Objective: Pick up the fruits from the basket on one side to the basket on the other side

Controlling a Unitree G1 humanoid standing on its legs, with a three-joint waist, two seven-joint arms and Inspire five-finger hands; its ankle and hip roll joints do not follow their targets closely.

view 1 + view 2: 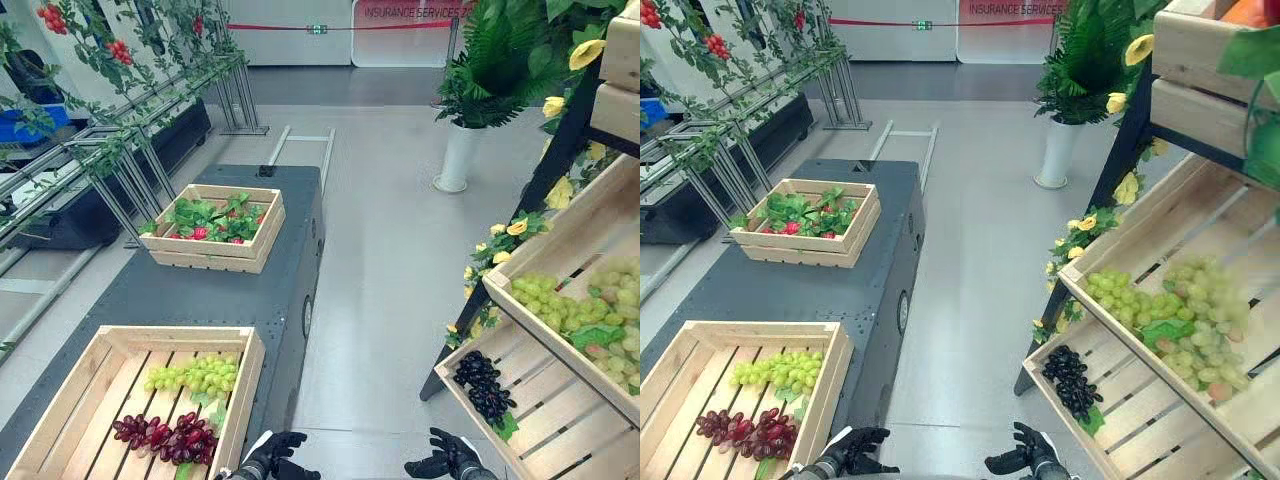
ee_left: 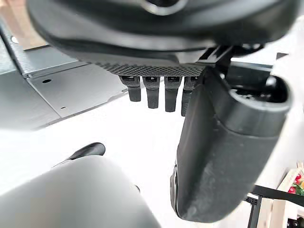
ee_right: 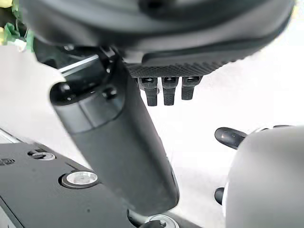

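**Both hands empty and low, fruit lying in the crates on either side**

The dark left hand and the dark right hand hang side by side at the near edge, over the pale grey floor. Both are slack, fingers loosely extended, and hold nothing; each wrist view shows a row of fingers pointing at bare floor beside the thick thumb.

Just left of the left hand stands a light wooden slatted crate on the near end of a dark grey flat-topped cart. In it lie a bunch of pale green grapes and, nearer, a bunch of dark red grapes, close together against the right wall.

At the far end of the cart sits a smaller light wooden crate filled with green leaves and small red fruit.

To the right of the right hand, a tilted wooden shelf crate holds a bunch of black grapes at its low left corner. The tilted crate above it carries a heap of green grapes.

Far beyond, a tall white vase with a fern stands on the floor.
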